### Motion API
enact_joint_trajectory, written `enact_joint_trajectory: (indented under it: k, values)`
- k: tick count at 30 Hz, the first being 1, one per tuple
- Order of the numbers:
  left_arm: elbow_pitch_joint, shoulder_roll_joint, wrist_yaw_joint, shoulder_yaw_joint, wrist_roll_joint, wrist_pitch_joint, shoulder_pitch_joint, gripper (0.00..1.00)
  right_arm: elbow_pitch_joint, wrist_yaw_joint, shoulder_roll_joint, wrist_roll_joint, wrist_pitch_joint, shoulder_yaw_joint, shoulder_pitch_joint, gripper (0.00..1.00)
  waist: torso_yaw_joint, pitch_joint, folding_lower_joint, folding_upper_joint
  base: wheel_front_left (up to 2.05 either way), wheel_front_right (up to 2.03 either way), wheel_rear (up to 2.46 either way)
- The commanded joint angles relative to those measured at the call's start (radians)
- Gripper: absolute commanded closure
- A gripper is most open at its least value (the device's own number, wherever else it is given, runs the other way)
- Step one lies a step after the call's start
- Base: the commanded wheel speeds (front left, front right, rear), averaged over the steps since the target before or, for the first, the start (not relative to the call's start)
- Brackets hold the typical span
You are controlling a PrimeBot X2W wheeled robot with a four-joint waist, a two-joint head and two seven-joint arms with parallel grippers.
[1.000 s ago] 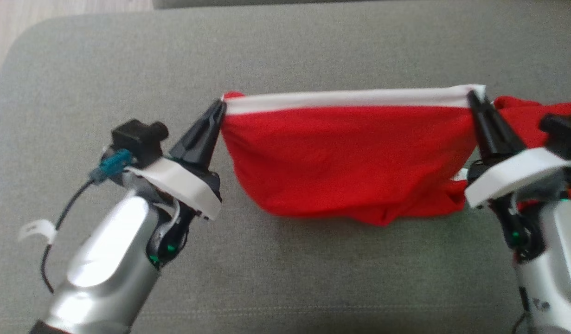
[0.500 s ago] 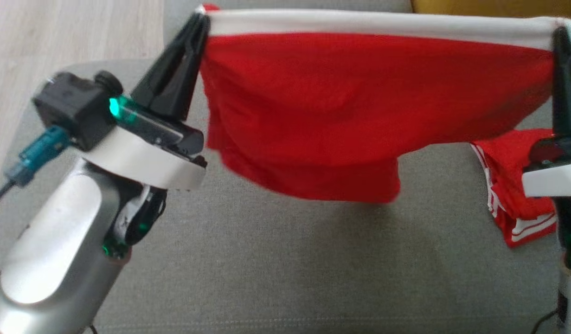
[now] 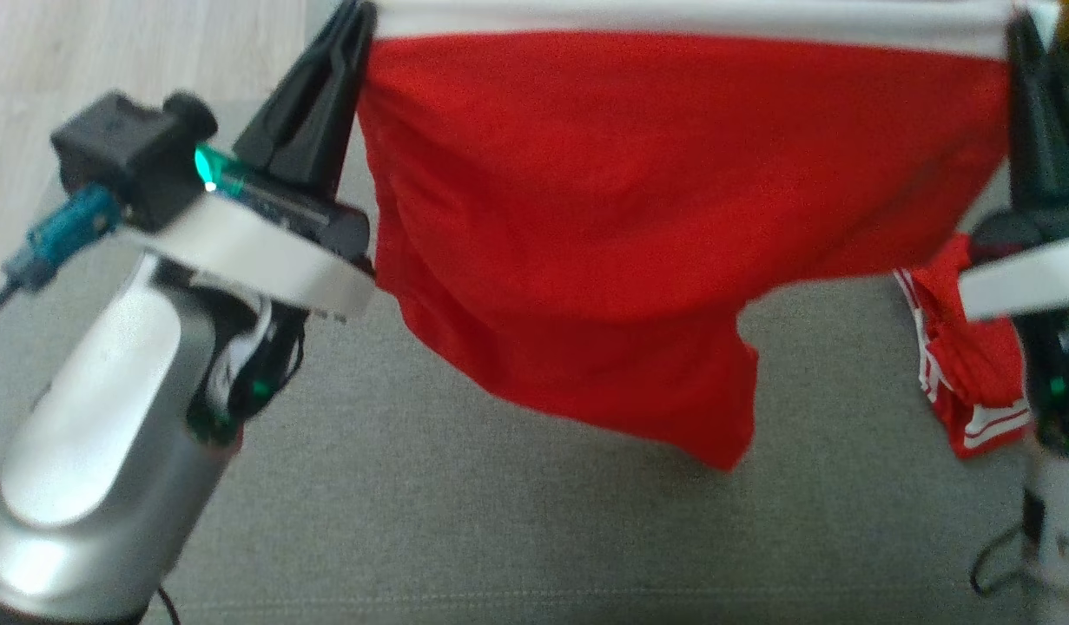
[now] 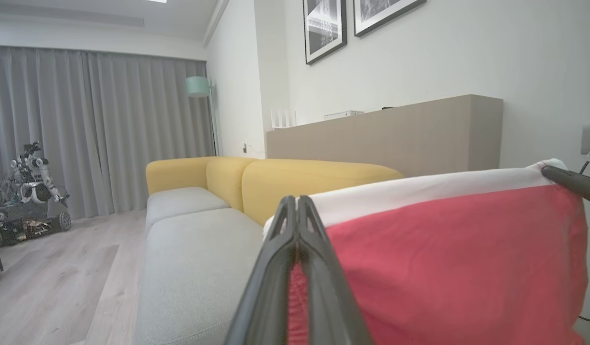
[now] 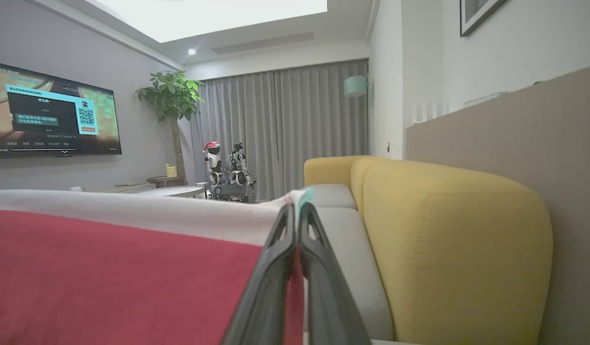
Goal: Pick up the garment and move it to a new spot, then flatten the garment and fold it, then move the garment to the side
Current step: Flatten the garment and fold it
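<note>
The garment is red with a white band along its top edge. It hangs stretched in the air between both grippers, above the grey sofa seat. My left gripper is shut on the band's left corner, and my right gripper is shut on the right corner. A lower flap droops toward the seat, and a separate red garment with white stripes lies on the seat by the right arm. In the left wrist view the closed fingers pinch the garment. The right wrist view shows the same grip on the cloth.
The grey seat ends at its left edge, with pale wood floor beyond. Yellow sofa backs rise behind the seat. Another robot stands by the curtains, far off.
Both grippers have lifted the garment off the seat, still shut on its corners. The head view has shifted, and the cloth now hangs higher and nearer in it.
</note>
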Motion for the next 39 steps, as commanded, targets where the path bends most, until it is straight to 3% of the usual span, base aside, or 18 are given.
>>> enact_joint_trajectory:
  k: [1, 11, 16, 21, 29, 35, 39]
  values:
    - [-0.007, 0.018, -0.005, 0.059, -0.003, -0.009, -0.094, 1.0, -0.012, -0.001, -0.006, 0.012, -0.005, 0.024, -0.075, 1.0, 0.002, 0.019, 0.0, 0.0, 0.0, 0.0, 0.0]
    - [0.406, -0.08, -0.12, 0.061, 0.011, -0.113, -0.452, 1.0, 0.444, -0.001, -0.003, 0.078, -0.135, 0.129, -0.579, 1.0, 0.001, 0.145, 0.0, 0.0, 0.0, 0.0, 0.0]
    - [0.642, -0.134, -0.153, 0.072, 0.035, -0.185, -0.623, 1.0, 0.716, -0.001, 0.021, 0.096, -0.277, 0.205, -0.825, 1.0, -0.004, 0.179, 0.0, 0.0, 0.0, 0.0, 0.0]
    - [0.856, -0.191, -0.172, 0.092, 0.043, -0.211, -0.706, 1.0, 0.963, -0.001, 0.051, 0.105, -0.389, 0.311, -0.971, 1.0, -0.01, 0.219, 0.0, 0.0, 0.0, 0.0, 0.0]
    - [1.089, -0.257, -0.191, 0.168, 0.029, -0.214, -0.593, 1.0, 1.261, -0.001, 0.09, 0.21, -0.435, 0.489, -0.943, 1.0, -0.022, 0.283, 0.0, 0.0, 0.0, 0.0, 0.0]
    - [1.139, -0.287, -0.2, 0.226, 0.02, -0.214, -0.493, 1.0, 1.343, -0.001, 0.093, 0.306, -0.467, 0.546, -0.843, 1.0, -0.013, 0.308, 0.0, 0.0, 0.0, 0.0, 0.0]
    - [1.099, -0.298, -0.208, 0.264, 0.051, -0.214, -0.394, 1.0, 1.334, -0.001, 0.093, 0.379, -0.505, 0.589, -0.726, 1.0, -0.01, 0.31, 0.0, 0.0, 0.0, 0.0, 0.0]
